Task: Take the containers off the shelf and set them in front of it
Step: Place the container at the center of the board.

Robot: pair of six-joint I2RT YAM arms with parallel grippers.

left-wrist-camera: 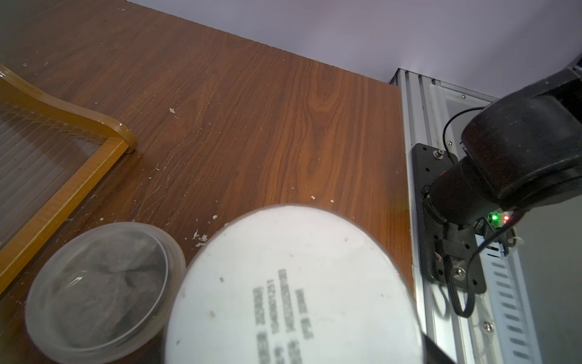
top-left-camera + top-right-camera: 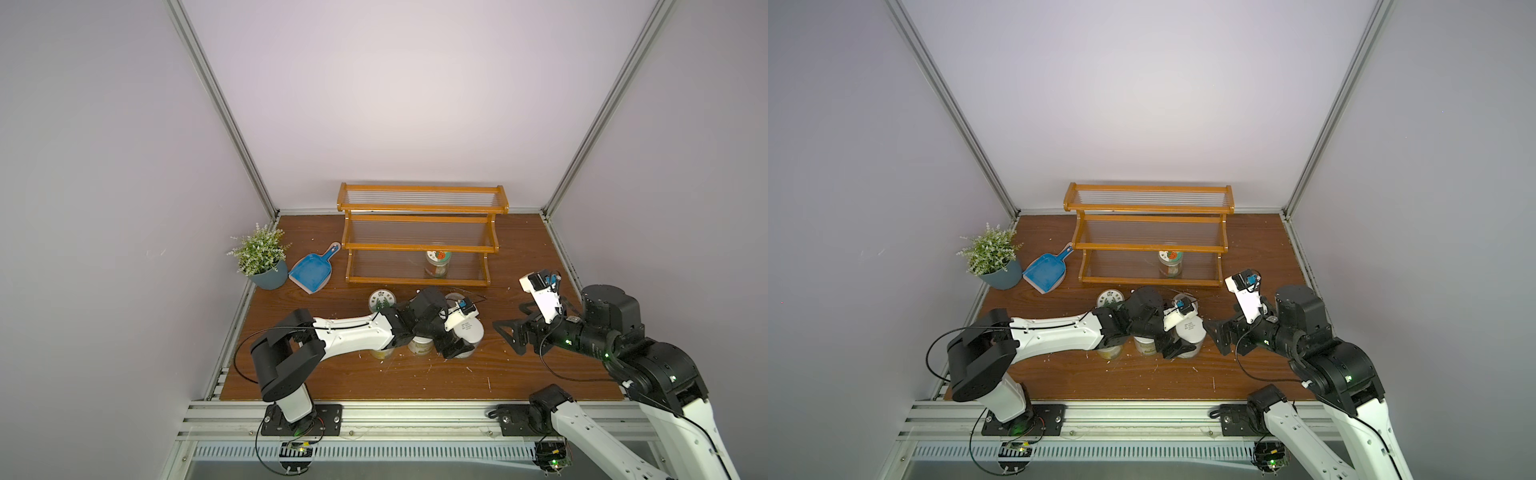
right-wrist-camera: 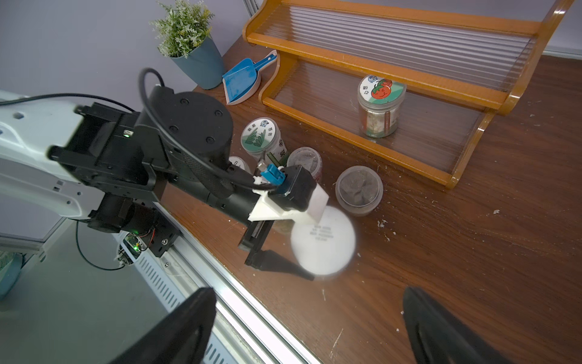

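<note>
The shelf stands at the table's far edge, my right pincer gapes empty near the right edge, my left pincer clamps the white-lidded jar mid-table, and a picture-lidded jar sits on the shelf's lowest tier.

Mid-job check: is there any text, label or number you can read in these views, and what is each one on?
On the white-lidded jar, lid top: lines of grey print, too blurred to read.
On the green-and-white lid: characters round a leaf picture, too small to read.
On the tomato-picture lid, jar on the bottom tier of the shelf: characters, too small to read.
Nothing in view can be quoted.
</note>
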